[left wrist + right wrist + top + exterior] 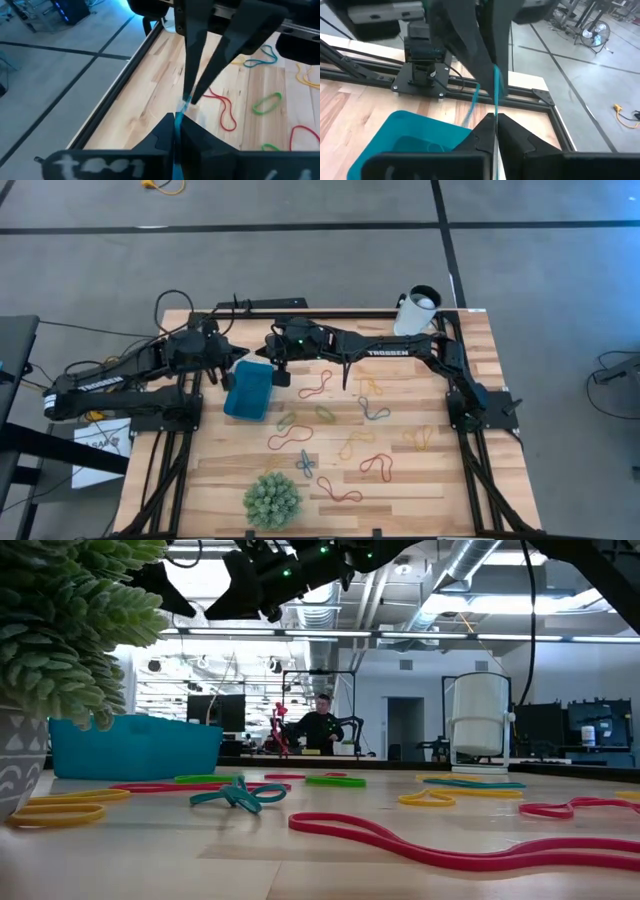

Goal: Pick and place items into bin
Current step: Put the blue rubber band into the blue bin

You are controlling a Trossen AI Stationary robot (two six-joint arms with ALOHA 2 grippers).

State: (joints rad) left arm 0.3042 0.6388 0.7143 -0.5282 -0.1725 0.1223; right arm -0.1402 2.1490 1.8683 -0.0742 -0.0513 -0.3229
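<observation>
High view: both arms meet over the far-left part of the table [420, 490], just beyond the bin [249, 390], w/ the left gripper [232, 360] and right gripper [281, 370] nose to nose. Wrist views show a handover in the air: a thin blue band [495, 87] is stretched between the two sets of tips. Left fingers [170, 132] look clenched on one end of it; right fingers [492, 125] are pinched nearly together w/ the band running between them, though it's hard to say if they truly grip it or have begun to let go. Bin sits directly below in the right wrist view, teal, seemingly w/ a thin teal band in it already, but its floor is only partly seen. Rest of the items [375, 465] lie scattered over the middle and near part of the boards: red, yellow, green, blue loops, all outside the bin. Green potted plant [271, 498] sits at the near edge, white cup [417, 310] at the far right corner; neither matters here. Step in hand, as I judge it: carrying one band to the bin, approx. early in the job. Next move calls for one gripper to release so the other holds alone, then drop over the bin interior, not the rim.
</observation>
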